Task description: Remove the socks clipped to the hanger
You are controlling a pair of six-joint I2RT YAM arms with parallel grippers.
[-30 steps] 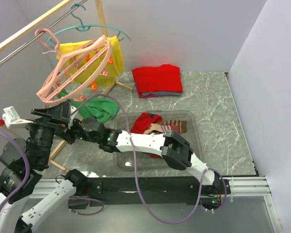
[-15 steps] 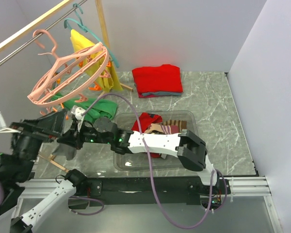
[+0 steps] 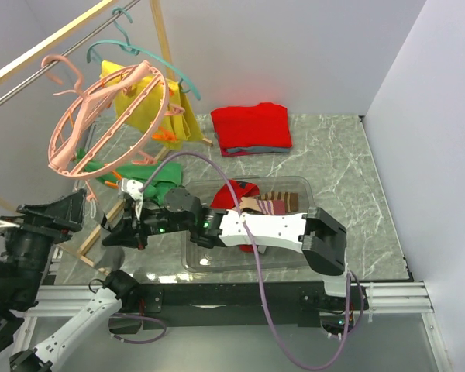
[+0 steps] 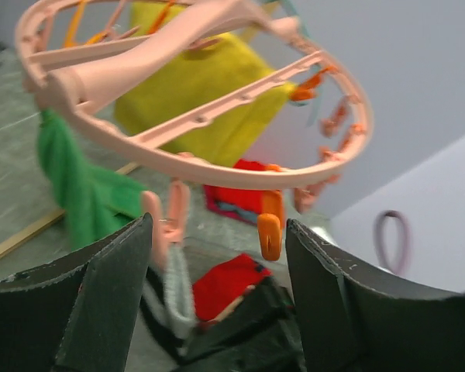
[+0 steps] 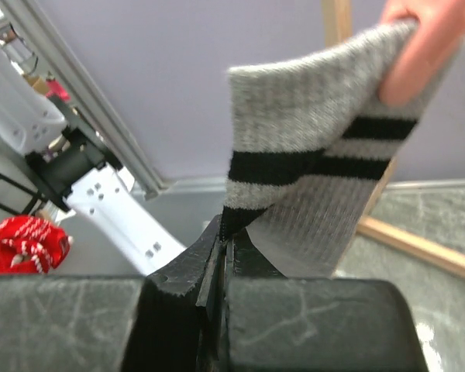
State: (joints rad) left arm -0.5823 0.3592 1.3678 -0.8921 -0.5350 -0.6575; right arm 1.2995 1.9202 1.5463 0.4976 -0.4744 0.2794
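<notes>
A grey marbled table (image 3: 333, 178) is carrying a wooden rack (image 3: 161, 31) at its far left, and two robot arms are reaching toward that rack from the near edge. The right arm (image 3: 256, 229) is stretching far across to the left, passing over a clear plastic bin (image 3: 205, 260) near the middle of the table. The left arm (image 3: 31, 240) is sitting low at the left, pointing up at the rack.

The hanger (image 4: 132, 74), a large pink ring with spokes, is hanging tilted from the rack's rail, in front of a yellow shirt (image 3: 182, 116) and above a green garment (image 4: 81, 186). A folded red garment (image 3: 252, 128) is lying at the back of the table.

A red sock (image 3: 234, 192) and brown striped socks (image 3: 279, 201) are lying in the bin, clear of the hanger.

One grey sock with black stripes (image 5: 325, 155) is dangling from the ring, its upper corner gripped by a pink clip (image 4: 170, 221). The right gripper (image 5: 226, 240) is pinching the sock's side at the black stripes, its jaws pressed together on the fabric.

The left gripper (image 4: 217, 240) is hovering just below the ring, jaws spread wide and holding nothing. An orange clip (image 4: 269, 232) is hanging empty beside the pink one.
</notes>
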